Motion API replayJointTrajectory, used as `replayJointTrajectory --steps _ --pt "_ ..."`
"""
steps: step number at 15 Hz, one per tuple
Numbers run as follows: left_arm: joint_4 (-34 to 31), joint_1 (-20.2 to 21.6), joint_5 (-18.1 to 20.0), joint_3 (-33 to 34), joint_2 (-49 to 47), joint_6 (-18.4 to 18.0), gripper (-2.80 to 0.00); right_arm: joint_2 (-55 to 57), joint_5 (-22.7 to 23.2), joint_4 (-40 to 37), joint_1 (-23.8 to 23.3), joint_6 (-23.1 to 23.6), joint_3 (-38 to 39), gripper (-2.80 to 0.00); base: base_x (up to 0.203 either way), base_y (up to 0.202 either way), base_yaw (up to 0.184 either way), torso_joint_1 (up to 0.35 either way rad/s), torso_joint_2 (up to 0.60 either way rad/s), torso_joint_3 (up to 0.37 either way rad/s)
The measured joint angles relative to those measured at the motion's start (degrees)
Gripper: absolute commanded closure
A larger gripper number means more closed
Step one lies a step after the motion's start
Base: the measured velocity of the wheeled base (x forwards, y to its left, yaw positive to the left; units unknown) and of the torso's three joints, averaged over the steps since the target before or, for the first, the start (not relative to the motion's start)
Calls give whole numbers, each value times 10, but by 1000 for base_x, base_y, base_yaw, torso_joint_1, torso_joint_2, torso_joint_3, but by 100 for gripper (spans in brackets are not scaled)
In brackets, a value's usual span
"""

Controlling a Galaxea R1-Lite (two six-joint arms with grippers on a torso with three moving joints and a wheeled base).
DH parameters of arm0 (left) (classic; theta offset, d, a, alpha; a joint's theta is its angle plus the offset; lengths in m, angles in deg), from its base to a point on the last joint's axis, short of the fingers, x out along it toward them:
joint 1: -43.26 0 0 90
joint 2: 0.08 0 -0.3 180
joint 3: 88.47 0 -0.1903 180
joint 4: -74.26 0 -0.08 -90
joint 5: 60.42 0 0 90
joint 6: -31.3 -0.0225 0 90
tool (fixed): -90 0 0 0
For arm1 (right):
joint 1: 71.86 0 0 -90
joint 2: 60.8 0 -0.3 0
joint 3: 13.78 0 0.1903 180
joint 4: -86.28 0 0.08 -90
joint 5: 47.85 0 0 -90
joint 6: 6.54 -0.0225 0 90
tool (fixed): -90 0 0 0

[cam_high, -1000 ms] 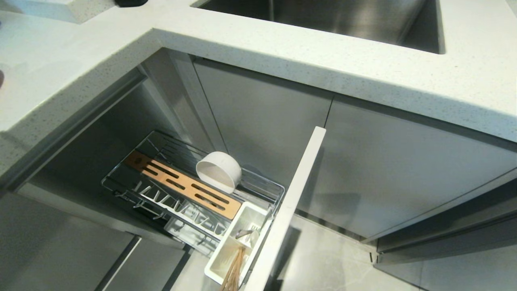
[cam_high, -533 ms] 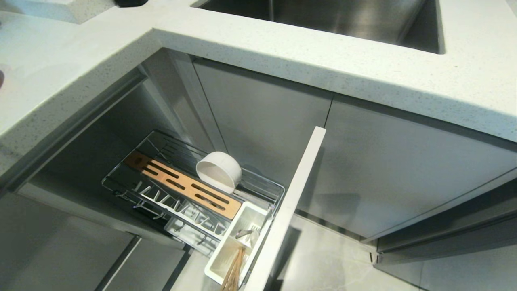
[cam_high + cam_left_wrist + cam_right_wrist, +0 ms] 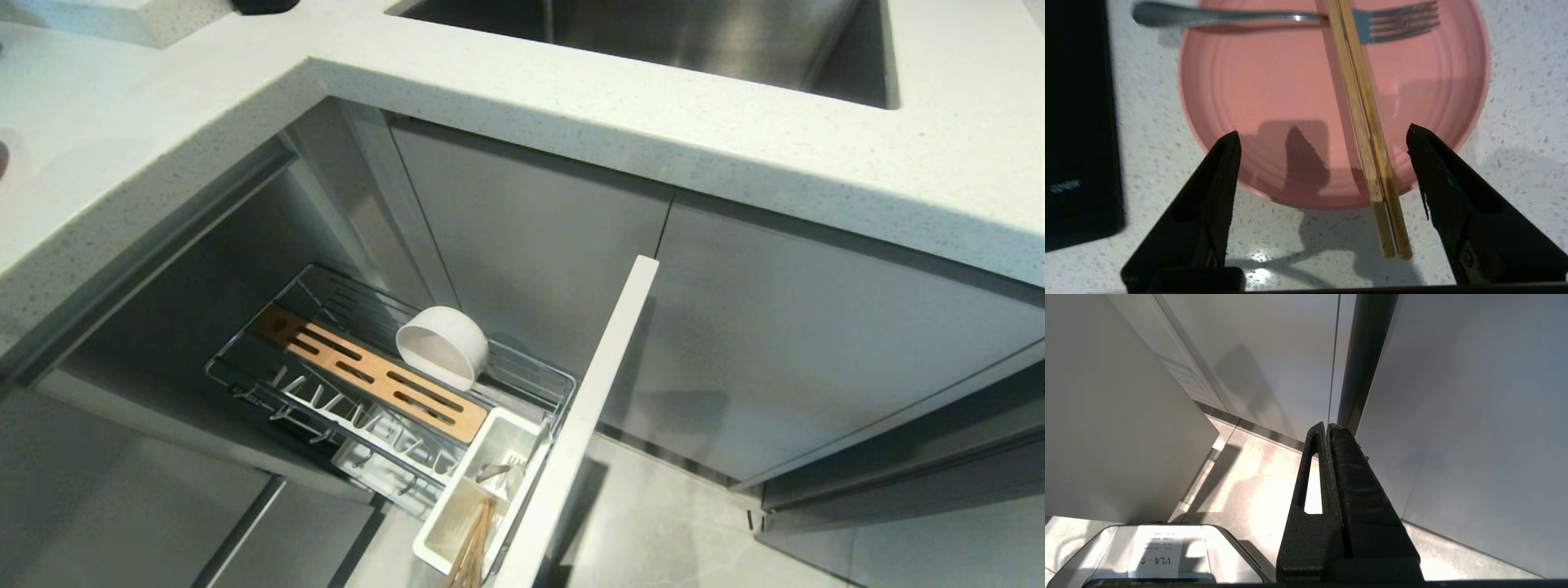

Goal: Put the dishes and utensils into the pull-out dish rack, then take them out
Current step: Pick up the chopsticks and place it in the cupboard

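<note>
Two arms on my feed: my left gripper (image 3: 1323, 139) points down over the pink plate (image 3: 1274, 106) on the bench (image 3: 1515, 122), jaws wide and empty, chopsticks (image 3: 1367, 134) lying between them beside a fork (image 3: 1229, 16). My right gripper (image 3: 1327, 433) hangs parked near the floor, jaws pressed together. White bowl (image 3: 442, 346) sits in the pull-out dish rack (image 3: 245, 384).

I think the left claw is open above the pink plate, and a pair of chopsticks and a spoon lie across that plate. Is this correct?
Not fully. In the left wrist view the metal utensil under the chopsticks is a fork with tines, not a spoon. The rest is right: the left claw is open above the pink plate, and both utensils lie across it.
</note>
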Motion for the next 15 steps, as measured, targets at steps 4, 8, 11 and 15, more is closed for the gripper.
replayJointTrajectory --steps 4,8,11,15 --pt "0 1 6 21 2 5 -280 0 0 0 0 0 0 0 0 0 0 0 0 0" --pt "6 8 6 28 2 11 -280 0 0 0 0 0 0 0 0 0 0 0 0 0" --pt "27 20 9 29 -2 13 -280 0 0 0 0 0 0 0 0 0 0 0 0 0" --pt "30 28 29 30 -14 12 -280 0 0 0 0 0 0 0 0 0 0 0 0 0"
